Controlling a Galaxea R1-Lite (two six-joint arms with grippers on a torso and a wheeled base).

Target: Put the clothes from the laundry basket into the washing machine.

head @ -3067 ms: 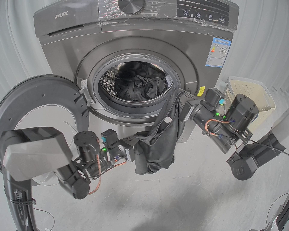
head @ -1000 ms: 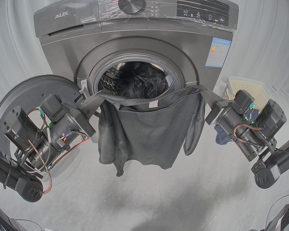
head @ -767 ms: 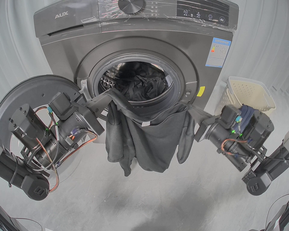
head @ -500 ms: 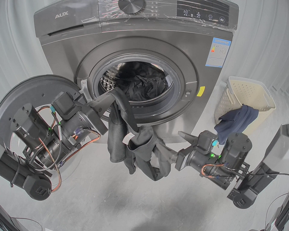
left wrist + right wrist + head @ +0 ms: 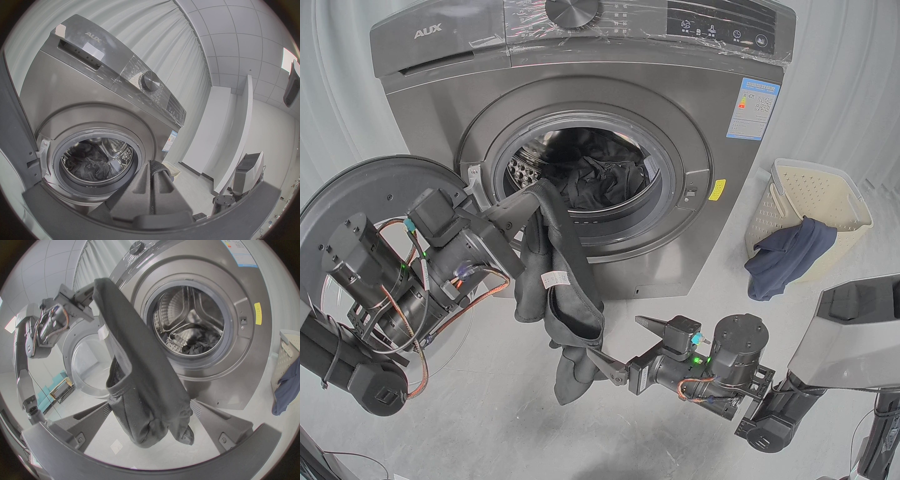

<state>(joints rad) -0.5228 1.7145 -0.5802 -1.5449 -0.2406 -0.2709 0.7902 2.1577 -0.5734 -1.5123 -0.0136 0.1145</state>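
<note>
A dark grey garment hangs from my left gripper, which is shut on its top edge just in front of the washing machine's open drum. Its lower end dangles between the spread fingers of my right gripper, which is open low near the floor. In the right wrist view the garment droops between the right gripper's fingers. In the left wrist view the left gripper pinches a fold of cloth. Dark clothes lie inside the drum.
The round door stands swung open on the left, behind my left arm. A cream laundry basket sits on the floor at the right of the machine, with a navy garment draped over its front rim. Grey floor spreads in front.
My right gripper let go of the grey garment and dropped toward the floor, opening. The garment now hangs from the left gripper alone. The navy garment now hangs on the basket rim.
</note>
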